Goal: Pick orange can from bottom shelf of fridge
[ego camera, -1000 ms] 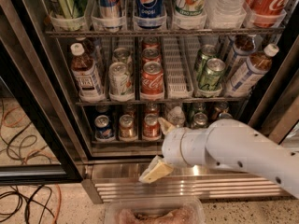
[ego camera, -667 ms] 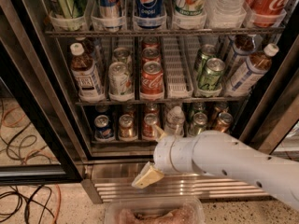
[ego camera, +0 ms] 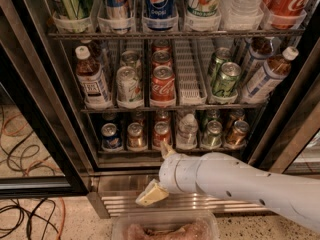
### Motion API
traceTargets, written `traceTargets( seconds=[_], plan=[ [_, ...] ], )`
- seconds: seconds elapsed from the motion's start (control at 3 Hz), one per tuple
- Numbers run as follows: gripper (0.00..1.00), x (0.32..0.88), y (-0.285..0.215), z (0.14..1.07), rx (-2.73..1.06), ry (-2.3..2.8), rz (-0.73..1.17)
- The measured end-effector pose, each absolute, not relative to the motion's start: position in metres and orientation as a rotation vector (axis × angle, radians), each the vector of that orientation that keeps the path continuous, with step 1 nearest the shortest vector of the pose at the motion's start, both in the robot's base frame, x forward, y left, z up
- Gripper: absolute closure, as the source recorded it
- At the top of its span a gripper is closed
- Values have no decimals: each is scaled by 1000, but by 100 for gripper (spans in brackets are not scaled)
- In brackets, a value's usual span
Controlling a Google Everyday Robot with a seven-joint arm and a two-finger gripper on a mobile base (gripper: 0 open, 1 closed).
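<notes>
The fridge (ego camera: 40, 134) stands open in front of me. Its bottom shelf (ego camera: 150, 151) holds a row of small cans. The orange can (ego camera: 135, 135) has a dull orange-brown body and a silver top. It stands second from the left, between a blue Pepsi can (ego camera: 111, 136) and a red can (ego camera: 161, 133). My gripper (ego camera: 159, 171) is on a white arm coming in from the right, below and in front of the shelf edge. It is open and empty. One fingertip (ego camera: 166, 149) is just under the red can, and the other (ego camera: 152, 193) hangs over the ribbed steel base panel (ego camera: 120, 204).
Further right on the bottom shelf stand a clear bottle (ego camera: 187, 131), a green can (ego camera: 212, 134) and an amber can (ego camera: 236, 133). The racks above hold a Coca-Cola can (ego camera: 163, 86), bottles and taller cans. Cables (ego camera: 25, 159) lie on the floor at left. A clear tub (ego camera: 165, 229) sits below.
My arm and gripper have moved left along the front of the bottom shelf, from in front of the clear bottle to below the red can. The cans have not moved.
</notes>
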State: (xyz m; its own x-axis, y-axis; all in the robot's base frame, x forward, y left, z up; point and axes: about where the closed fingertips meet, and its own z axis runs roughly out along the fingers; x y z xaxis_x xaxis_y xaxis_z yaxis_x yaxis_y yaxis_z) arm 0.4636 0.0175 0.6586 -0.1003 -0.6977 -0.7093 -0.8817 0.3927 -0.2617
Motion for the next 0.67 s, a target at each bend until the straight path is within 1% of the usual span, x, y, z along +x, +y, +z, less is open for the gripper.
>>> traceTargets(
  seconds=[0.67],
  plan=[
    [0, 497, 35, 651, -1364, 1808, 305]
  ],
)
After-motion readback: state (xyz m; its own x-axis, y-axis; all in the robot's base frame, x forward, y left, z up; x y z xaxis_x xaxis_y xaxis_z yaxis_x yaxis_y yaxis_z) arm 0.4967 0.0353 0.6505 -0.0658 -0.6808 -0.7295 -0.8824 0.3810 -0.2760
